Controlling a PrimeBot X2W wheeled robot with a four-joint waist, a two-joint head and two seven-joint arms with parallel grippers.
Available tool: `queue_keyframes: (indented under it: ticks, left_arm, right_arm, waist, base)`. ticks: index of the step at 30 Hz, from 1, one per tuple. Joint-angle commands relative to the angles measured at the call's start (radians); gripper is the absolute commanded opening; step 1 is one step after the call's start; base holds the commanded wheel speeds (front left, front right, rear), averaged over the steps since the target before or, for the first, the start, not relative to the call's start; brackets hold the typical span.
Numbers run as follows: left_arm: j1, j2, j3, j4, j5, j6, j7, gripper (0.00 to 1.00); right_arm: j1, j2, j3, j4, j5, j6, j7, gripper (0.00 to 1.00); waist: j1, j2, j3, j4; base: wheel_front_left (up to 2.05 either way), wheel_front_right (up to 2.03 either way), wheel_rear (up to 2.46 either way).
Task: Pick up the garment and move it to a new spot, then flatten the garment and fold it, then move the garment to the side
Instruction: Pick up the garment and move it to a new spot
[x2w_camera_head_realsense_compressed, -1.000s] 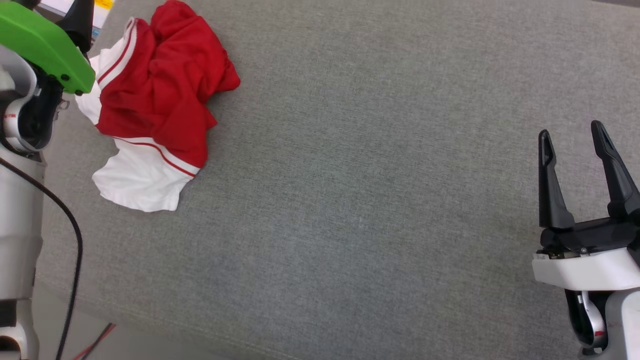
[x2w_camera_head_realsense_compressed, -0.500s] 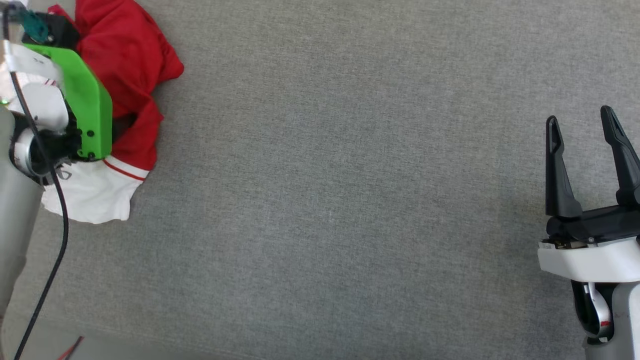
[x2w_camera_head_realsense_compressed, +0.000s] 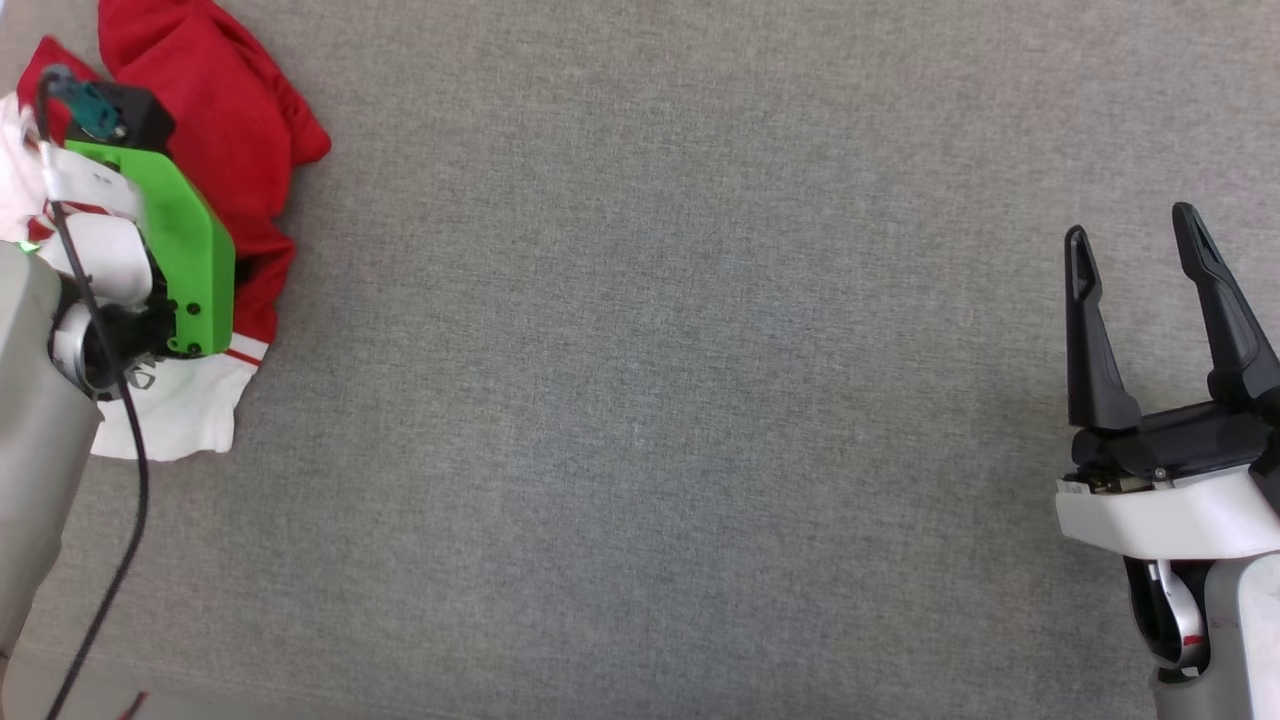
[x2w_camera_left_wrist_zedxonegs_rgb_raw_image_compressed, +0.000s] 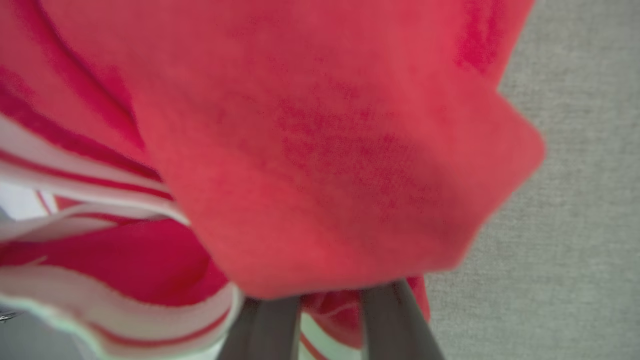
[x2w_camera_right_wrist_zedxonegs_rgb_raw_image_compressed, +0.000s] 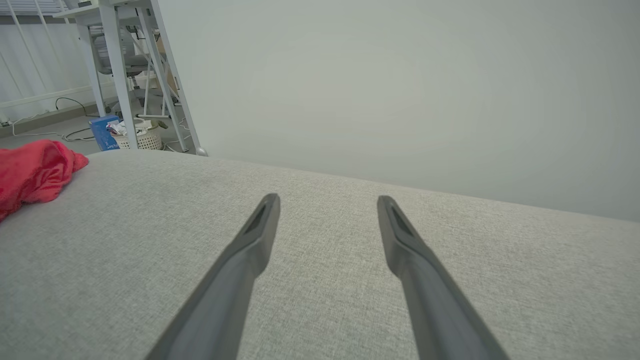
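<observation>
Though crumpled, garment (x2w_camera_head_realsense_compressed: 230, 130) at L fingers (x2w_camera_left_wrist_zedxonegs_rgb_raw_image_compressed: 265, 330)

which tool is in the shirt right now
The left tool: its fingers are buried under folds of the red jersey. The right tool stands open above bare grey upholstery, well away from it.

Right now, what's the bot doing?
The left fingers are pushed into the crumpled red-and-white garment at the far left of the grey surface. Their tips are hidden under cloth, so a grip can't be confirmed. The right fingers stand open over bare surface on the right, well away from the garment. The garment is bunched up, not yet flattened or folded.
</observation>
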Motion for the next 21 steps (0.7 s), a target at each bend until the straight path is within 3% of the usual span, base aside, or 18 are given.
queue_keyframes:
  ticks: [1,6,12,21]
  left_arm:
    - [0.035,-0.012,-0.031,0.016,-0.009,-0.002,-0.022,0.0]
    - [-0.032,0.048,-0.057,-0.042,0.035,-0.002,-0.163,0.0]
    - [-0.116,0.08,-0.087,-0.138,0.061,-0.002,-0.271,0.0]
    - [-0.195,0.05,-0.185,-0.3,0.101,-0.002,-0.327,0.0]
  right_arm:
    - [-0.003,0.001,-0.002,0.003,-0.001,-0.001,-0.005,1.0]
    - [0.016,0.015,-0.013,0.007,0.004,-0.001,-0.005,1.0]
    - [0.042,0.037,-0.025,0.013,0.008,-0.001,-0.005,1.0]
    - [0.062,0.067,-0.046,0.014,0.014,-0.001,-0.005,1.0]
  waist:
    - [0.0,-0.0001,-0.026,0.0]
    - [0.0,-0.0001,-0.094,-0.002]
    - [0.0,-0.0001,-0.167,-0.016]
    - [0.0,-0.0001,-0.233,-0.099]
  base:
    - [0.0,0.0,0.0]
    - [0.0,0.0,0.0]
    - [0.0,0.0,0.0]
    - [0.0,0.0,0.0]
